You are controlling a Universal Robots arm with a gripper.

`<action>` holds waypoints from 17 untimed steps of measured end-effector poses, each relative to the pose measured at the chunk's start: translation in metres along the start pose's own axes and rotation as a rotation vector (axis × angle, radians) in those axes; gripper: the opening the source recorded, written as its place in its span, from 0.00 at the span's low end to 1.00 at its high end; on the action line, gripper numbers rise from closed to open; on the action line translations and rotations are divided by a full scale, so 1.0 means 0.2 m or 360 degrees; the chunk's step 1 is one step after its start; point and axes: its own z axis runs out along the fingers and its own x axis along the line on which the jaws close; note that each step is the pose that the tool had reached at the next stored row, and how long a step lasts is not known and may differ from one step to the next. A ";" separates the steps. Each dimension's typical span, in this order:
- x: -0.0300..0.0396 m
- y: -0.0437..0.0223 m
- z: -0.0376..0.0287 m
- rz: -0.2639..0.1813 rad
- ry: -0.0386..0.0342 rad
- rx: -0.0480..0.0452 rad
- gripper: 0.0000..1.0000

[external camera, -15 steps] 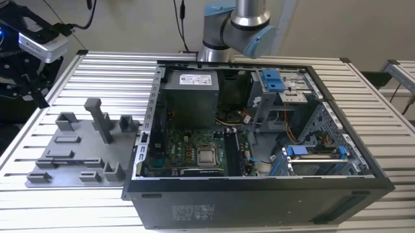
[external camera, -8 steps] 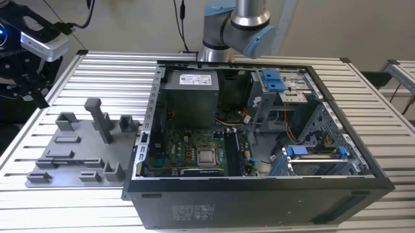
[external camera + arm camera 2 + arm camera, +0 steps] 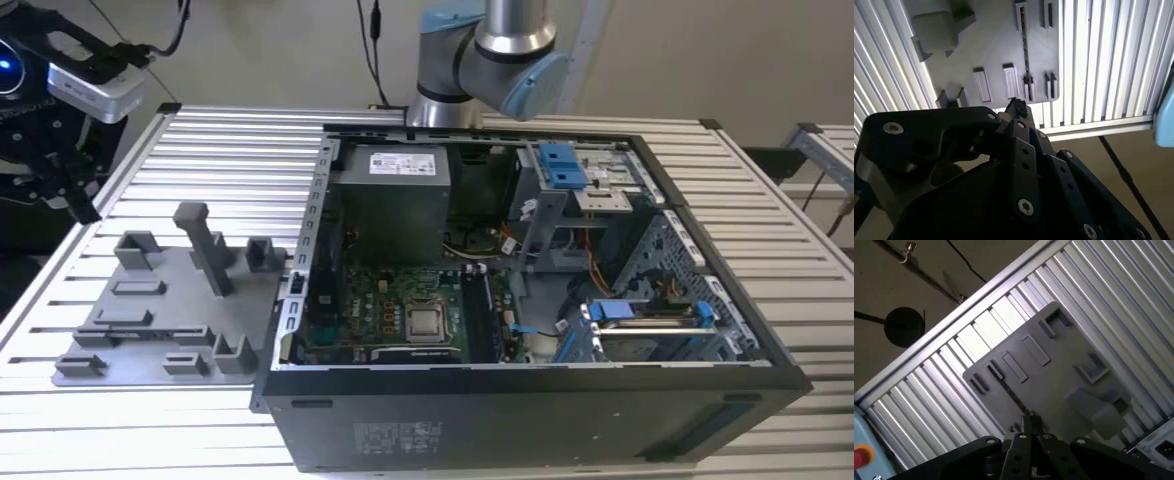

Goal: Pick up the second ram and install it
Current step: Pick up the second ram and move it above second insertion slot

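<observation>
Hovering: the gripper [image 3: 1029, 424] hangs over the outer edge of the grey fixture [image 3: 154, 335], by the rim of the table [image 3: 747, 200]. That puts it at the exterior view's left, well apart from the open case [image 3: 534, 410].

Jaws look together in both wrist views: the tips meet and nothing shows between them. My read is that it holds nothing.

Ram [image 3: 1025, 50]: I take the thin dark strip standing on edge in the fixture's long slot to be it. The ram [image 3: 1010, 396] looks the same in the first wrist view. Edge-on, so chips and label can't be made out.

Key relation: the ram lies ahead of and below the tips, not touching them. Its long axis runs straight away from the tips, roughly in line with them. Its near end is the closest part, next to the short holder blocks [image 3: 981, 84].

Judgement: pick not yet made; the ram sits in the fixture, not in the case.
</observation>
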 end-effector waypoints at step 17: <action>-0.001 0.001 0.000 -0.0256 0.0016 0.0011 0.11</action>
